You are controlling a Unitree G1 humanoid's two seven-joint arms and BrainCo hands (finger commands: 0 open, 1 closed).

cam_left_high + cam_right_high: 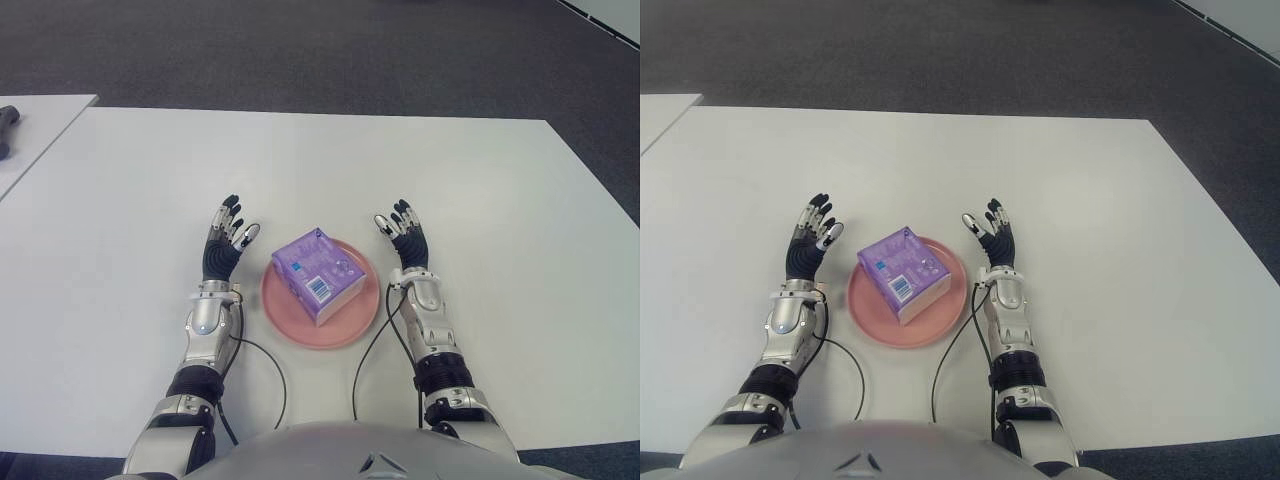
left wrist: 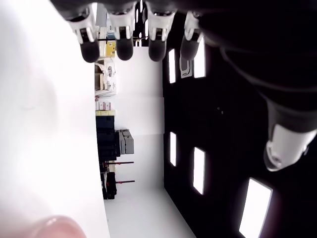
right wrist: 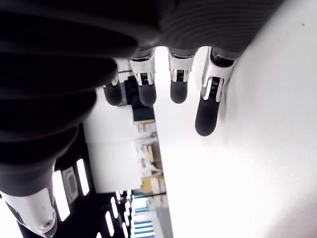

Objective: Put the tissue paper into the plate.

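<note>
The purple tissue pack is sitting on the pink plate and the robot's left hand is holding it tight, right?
Not quite. The purple tissue pack does sit on the pink plate, but the left hand is not holding it. The left eye view shows that hand open beside the plate, apart from the pack. The right hand is open on the other side.

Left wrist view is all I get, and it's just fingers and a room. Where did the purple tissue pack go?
Observer: The tissue pack sits on the pink plate, on the white table.
Operator: Is a hand holding it?
Observer: No. The left hand shows left of the plate, fingers spread, holding nothing.
Operator: And the other hand?
Observer: The right hand shows right of the plate, fingers open too, apart from the pack.
</note>
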